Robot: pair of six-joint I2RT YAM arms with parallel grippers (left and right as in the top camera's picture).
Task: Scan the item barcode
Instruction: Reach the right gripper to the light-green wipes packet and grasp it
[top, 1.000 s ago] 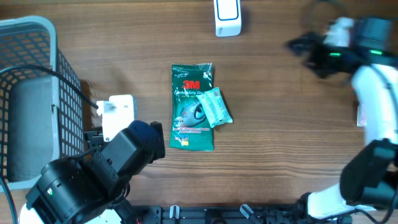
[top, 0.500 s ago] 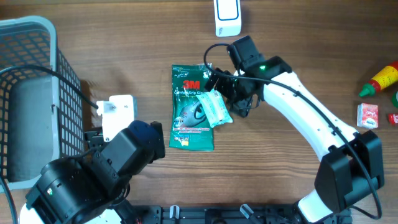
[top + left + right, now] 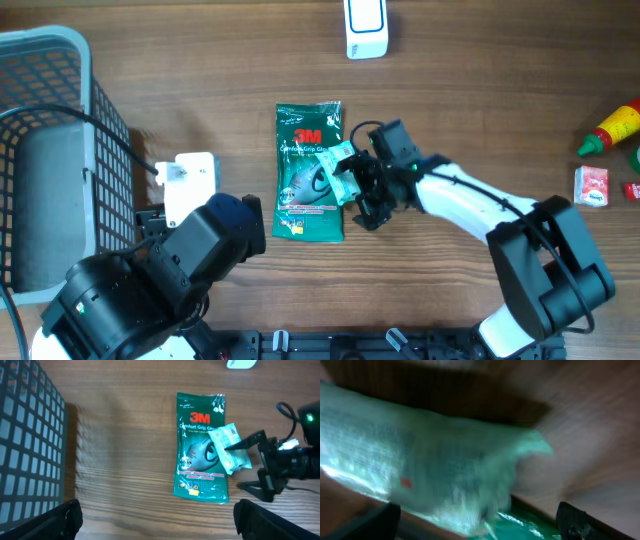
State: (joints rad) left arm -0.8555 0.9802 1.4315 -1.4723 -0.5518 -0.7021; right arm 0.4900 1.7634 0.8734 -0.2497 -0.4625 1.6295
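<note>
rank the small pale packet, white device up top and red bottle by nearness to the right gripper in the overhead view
1. small pale packet, at the open right gripper, on the green bag
2. white device, top edge, middle
3. red bottle, far right edge
</note>
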